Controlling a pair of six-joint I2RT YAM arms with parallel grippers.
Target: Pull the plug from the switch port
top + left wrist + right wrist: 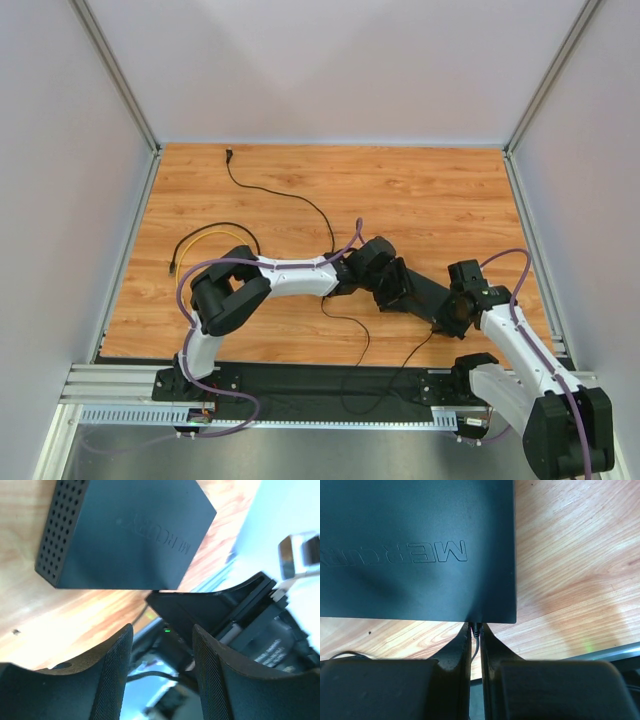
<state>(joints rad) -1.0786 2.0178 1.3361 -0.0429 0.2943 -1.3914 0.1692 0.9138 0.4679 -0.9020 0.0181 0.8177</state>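
Observation:
The switch [418, 292] is a flat matte-black box lying on the wooden table between my two grippers. It fills the top of the right wrist view [410, 545] and shows in the left wrist view [125, 530] with a perforated side. A small black plug [477, 627] with a thin grey cable sits in the switch's near edge. My right gripper [476, 631] is shut on that plug, its fingertips against the switch's edge; it also shows in the top view [447, 314]. My left gripper [385, 272] is open and empty at the switch's left end, its fingers [112, 672] just short of the box.
A thin black cable [285, 195] runs from the back of the table to the middle. A yellow-and-black cable [205, 235] loops at the left. Another thin cable [405, 362] trails from the switch over the front rail [320, 385]. Walls and metal posts surround the table.

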